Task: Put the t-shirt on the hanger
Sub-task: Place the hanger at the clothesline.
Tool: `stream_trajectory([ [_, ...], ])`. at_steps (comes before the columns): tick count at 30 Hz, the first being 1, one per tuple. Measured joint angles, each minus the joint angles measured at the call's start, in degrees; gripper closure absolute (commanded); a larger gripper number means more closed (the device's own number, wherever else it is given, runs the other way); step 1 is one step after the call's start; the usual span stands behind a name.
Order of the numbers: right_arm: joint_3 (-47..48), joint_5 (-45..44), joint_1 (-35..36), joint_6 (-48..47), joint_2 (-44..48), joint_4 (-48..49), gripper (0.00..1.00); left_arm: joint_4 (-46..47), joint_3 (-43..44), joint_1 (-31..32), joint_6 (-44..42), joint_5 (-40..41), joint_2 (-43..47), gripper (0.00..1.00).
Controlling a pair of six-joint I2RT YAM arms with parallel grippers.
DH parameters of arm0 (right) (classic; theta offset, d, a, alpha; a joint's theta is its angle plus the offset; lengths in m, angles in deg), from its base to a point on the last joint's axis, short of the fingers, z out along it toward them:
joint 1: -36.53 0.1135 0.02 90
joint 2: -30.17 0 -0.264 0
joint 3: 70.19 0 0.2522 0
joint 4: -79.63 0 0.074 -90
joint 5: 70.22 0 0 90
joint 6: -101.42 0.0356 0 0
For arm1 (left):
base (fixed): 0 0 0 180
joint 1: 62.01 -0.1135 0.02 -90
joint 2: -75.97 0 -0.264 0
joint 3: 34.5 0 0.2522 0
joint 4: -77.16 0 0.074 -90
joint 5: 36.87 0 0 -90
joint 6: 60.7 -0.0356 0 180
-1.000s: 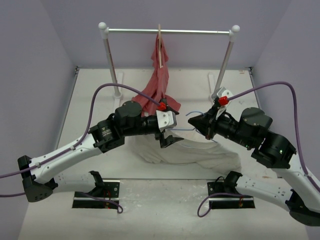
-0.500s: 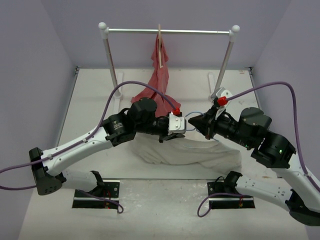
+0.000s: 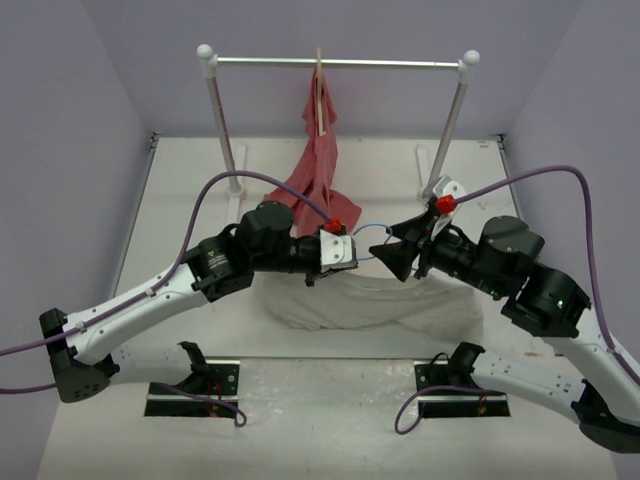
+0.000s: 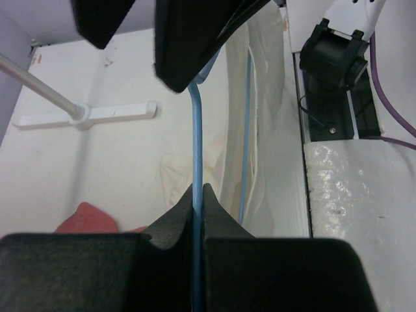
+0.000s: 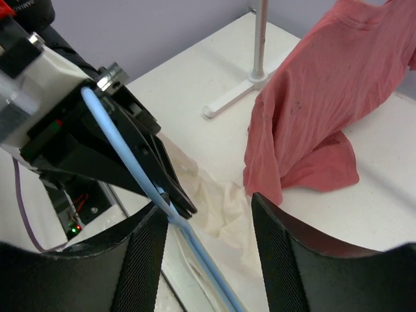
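Overhead, lilac walls enclose a white table; left end effector pinches the hanger, right end effector gapes.

Items I can see from here, apart from the job itself:

1. Clothes rack: stands at the far end of the tabletop. It is a metal rail across two upright posts with white ball caps, each post on a flat white foot.
2. Wooden hanger: pale, hooked over the middle of the rail, seen edge-on.
3. Red garment: hangs from the wooden hanger. Its lower part spills onto the tabletop in a crumpled heap.
4. Tabletop: white, rougher and speckled at my near edge.
5. Walls: plain lavender on three sides.
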Motion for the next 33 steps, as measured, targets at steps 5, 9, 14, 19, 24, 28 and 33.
stream_trajectory([
  [5,-0.71,-0.24,-0.01,-0.74,3.64,-2.18,0.28,-1.88,-0.43,-3.18,-2.62,-4.8,3.85,1.0],
  [9,-0.13,0.86,-0.01,-2.38,7.75,-7.78,0.25,-7.57,1.2,-5.3,-6.24,-10.98,4.03,1.0],
  [14,1.81,5.73,-0.05,-4.76,9.5,-15.16,0.29,-12.27,3.47,-5.39,-9.32,-15.65,3.96,1.0],
  [19,1.54,10.18,-0.03,-5.21,8.24,-21.8,0.34,-15.11,8.04,-5.55,-10.29,-16.04,3.9,1.0],
  [24,0.59,15.48,-0.03,-5.27,7.54,-24.69,0.68,-16.42,12.85,-5.56,-10.29,-15.06,3.82,1.0],
  [28,0.58,15.83,-0.01,-4.96,7.29,-24.92,1.0,-18.07,14.83,-5.59,-10.55,-14.97,3.36,1.0],
  [33,0.58,15.14,0.16,-4.87,6.45,-24.7,1.0,-17.43,15.48,-6.08,-9.59,-12.83,2.82,0.66],
])
